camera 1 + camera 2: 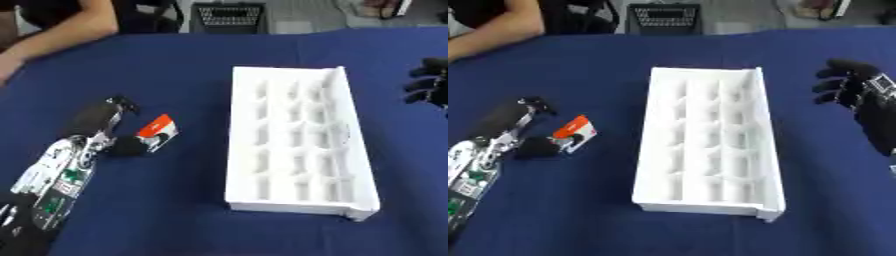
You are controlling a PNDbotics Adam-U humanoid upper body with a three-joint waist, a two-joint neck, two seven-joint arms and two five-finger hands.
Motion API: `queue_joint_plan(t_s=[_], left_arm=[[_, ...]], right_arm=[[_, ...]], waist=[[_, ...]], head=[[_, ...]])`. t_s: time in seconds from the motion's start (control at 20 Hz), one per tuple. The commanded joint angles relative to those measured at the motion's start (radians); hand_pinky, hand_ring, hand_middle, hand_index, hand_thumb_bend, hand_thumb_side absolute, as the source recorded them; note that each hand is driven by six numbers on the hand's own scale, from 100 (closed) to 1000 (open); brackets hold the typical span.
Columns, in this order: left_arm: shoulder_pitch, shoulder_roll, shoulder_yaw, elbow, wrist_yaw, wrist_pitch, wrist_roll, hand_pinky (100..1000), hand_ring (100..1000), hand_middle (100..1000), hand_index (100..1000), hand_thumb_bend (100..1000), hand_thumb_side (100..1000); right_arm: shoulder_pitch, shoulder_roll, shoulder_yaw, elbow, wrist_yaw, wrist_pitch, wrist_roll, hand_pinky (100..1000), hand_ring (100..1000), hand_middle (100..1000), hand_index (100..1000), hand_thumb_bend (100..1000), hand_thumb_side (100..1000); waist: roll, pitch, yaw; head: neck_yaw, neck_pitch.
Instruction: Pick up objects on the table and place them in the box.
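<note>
The left hand [131, 145] is hard to make out. One dark fingertip sits right at a small card [158, 132], orange-red on top and white below, near the left edge of the blue table [175, 210]. The fingers seem to be open, not pinching the card, but the blur makes this hard to be sure of. The card stands up at a tilt, with its lower corner at the dark fingertip. The arm behind the hand runs off the lower left corner, so most of it is cut off.

The right hand [846, 82] is near the right edge of the table, well apart from the card. Its black fingers are spread open and hold nothing. In the left eye view only the fingertips show.

The white box [706, 145] lies in the middle of the table, long side running from the far edge to the near edge. It has three rows of small pockets. Nothing shows in any pocket. A raised lip runs along its right side.
</note>
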Motion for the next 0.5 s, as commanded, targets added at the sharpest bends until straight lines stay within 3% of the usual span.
queue_joint_plan(t_s=[0.05,0.5], left_arm=[[-0.015,0.028,-0.002,-0.019,0.014,-0.002,-0.004,890,838,838,784,688,624],[-0.02,0.031,-0.021,-0.006,0.016,-0.012,-0.017,890,838,839,784,686,623]], right_arm=[[-0.001,-0.025,-0.009,-0.009,0.003,-0.002,0.001,652,704,733,863,100,931],[-0.002,-0.024,-0.009,-0.009,0.002,-0.002,0.001,652,704,733,863,100,932]], waist=[[-0.001,-0.016,-0.001],[-0.001,-0.016,-0.003]], head=[[0.001,-0.011],[0.003,-0.011]])
